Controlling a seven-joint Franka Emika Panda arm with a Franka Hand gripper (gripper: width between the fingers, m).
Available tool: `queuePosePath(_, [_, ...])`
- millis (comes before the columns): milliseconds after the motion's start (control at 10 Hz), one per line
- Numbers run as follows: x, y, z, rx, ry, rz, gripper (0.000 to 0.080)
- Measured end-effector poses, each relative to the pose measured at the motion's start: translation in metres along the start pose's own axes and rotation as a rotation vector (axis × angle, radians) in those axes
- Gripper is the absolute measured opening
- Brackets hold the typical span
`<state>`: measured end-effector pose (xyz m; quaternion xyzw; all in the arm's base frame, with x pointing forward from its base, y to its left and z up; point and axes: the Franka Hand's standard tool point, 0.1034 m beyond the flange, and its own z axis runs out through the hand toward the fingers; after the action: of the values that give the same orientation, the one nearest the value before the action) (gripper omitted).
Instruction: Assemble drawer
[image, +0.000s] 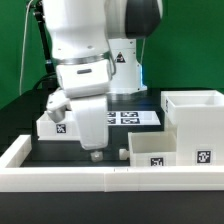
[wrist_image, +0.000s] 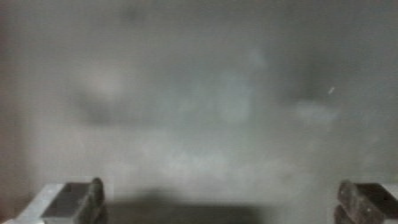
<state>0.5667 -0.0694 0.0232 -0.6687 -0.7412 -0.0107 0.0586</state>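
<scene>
The tall white box-shaped shell (image: 196, 120) stands at the exterior view's right, with a tag low on its front. One small open-topped tray (image: 152, 150) sits just to its left, touching or nearly touching it. The second tray (image: 55, 122) lies at the left, partly hidden behind my arm. My gripper (image: 94, 152) points down low over the black table, between the two trays and close behind the front rim wall. In the wrist view my gripper (wrist_image: 222, 203) is open wide. Its fingers (wrist_image: 73, 204) frame only a blurred grey surface, with nothing between them.
The long low white rim wall (image: 60, 180) runs along the front and up the left side. The marker board (image: 132, 117) lies flat behind my gripper. The arm's white base stands at the back, with a green backdrop behind it.
</scene>
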Motion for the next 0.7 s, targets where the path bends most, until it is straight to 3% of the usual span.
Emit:
queuePosePath(500, [0.048,0.012,0.01,0.007,0.017,0.061,0.0649])
queuePosePath(700, [0.057,0.014,0.009,0.007,0.013,0.038,0.0649])
